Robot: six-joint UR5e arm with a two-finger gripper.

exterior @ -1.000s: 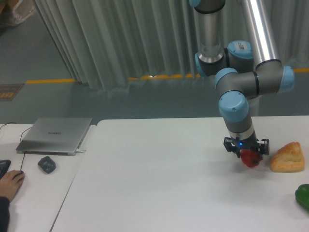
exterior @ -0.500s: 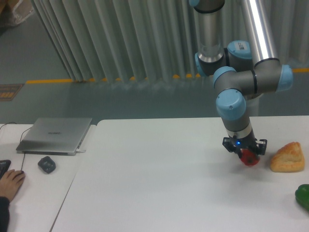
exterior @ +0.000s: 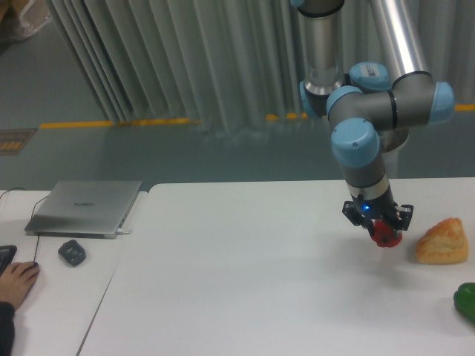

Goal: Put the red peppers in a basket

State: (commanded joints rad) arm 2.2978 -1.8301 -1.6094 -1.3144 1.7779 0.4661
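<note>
Gripper [exterior: 383, 226] clamping the red pepper [exterior: 384, 234] between its fingers, pepper's top hiding behind them, bread [exterior: 444, 241] lying near, green pepper [exterior: 467, 301] getting cut off at the frame edge

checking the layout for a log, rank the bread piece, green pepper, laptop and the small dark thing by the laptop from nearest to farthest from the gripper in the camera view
Measured from the gripper, which holds the red pepper:
1. Bread piece, just to its right in the picture.
2. Green pepper, at the picture's lower right edge.
3. Laptop and the small dark object in front of it, both far left; too close to call.
</note>
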